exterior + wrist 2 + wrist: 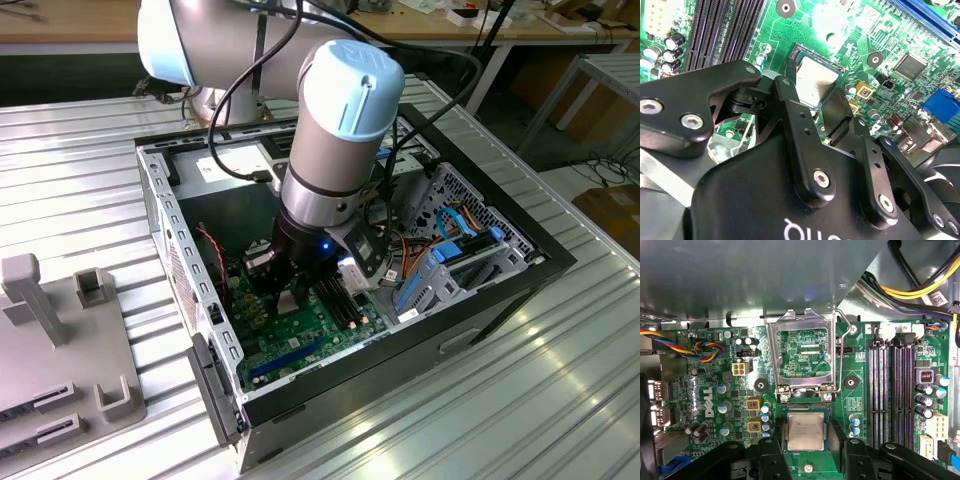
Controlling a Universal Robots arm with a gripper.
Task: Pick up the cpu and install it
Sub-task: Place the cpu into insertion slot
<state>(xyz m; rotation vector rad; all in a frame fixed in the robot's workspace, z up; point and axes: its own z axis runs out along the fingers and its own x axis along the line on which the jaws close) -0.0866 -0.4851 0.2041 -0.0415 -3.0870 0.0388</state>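
One arm reaches down into an open computer case (165, 215) lying on a ribbed metal table (520, 400). The gripper (295, 295) is low over the green board (300, 345).

Cpu (805, 431) lies flat inside the socket (805, 409), pale metal top up and square with the socket frame. In the second wrist view the cpu (816, 81) again sits within the socket (801, 50).

Gripper (808, 444) straddles the socket with its fingers (771, 456) spread, one on each side of the cpu. A dark strip shows between each finger and the chip, so no pinch is seen. In the second wrist view the gripper (808, 90) partly covers the near edge of the socket.

Around the socket:
- The hinged cover plate (800, 320) stands open just beyond the socket, with its wire lever (841, 355) raised beside it.
- Black memory slots (890, 390) run along one side of the socket.
- Coloured wires (705, 347) and small round capacitors (722, 405) are on the opposite side.
- Yellow and black cables (910, 287) hang farther off, past the memory slots.

A grey fixture (60, 350) sits on the table outside the case.
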